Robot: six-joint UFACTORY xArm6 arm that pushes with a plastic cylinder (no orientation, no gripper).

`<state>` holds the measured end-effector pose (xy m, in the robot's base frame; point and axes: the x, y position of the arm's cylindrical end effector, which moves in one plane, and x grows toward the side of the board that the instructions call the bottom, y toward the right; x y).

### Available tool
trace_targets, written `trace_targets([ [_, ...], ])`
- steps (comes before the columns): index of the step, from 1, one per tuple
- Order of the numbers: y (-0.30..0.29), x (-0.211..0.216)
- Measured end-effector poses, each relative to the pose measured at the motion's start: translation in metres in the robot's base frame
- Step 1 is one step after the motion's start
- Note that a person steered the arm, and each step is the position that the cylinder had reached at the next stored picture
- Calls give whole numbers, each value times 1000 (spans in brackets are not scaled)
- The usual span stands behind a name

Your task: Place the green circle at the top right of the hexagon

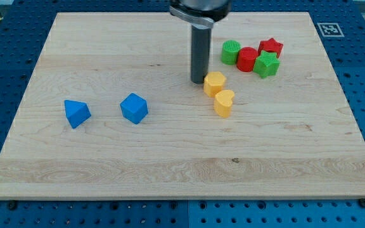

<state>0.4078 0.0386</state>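
Observation:
The green circle (230, 51) stands at the view's upper right, touching the left side of a red round block (246, 59). The yellow hexagon (214, 83) lies below and left of it, near the board's middle. My tip (199, 81) rests on the board just left of the yellow hexagon, close to it or touching it. The tip is apart from the green circle, below and left of it.
A red star (271, 46) and a green star (267, 64) sit right of the red round block. A yellow heart (224, 102) touches the hexagon's lower right. A blue triangle (76, 113) and a blue cube (134, 107) lie at the left.

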Motion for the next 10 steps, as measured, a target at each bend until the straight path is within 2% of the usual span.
trace_targets([
  [1, 22, 22],
  [2, 29, 26],
  [3, 21, 7],
  [4, 0, -36],
  [5, -4, -100],
  [6, 43, -140],
  [7, 79, -135],
  [10, 69, -65],
])
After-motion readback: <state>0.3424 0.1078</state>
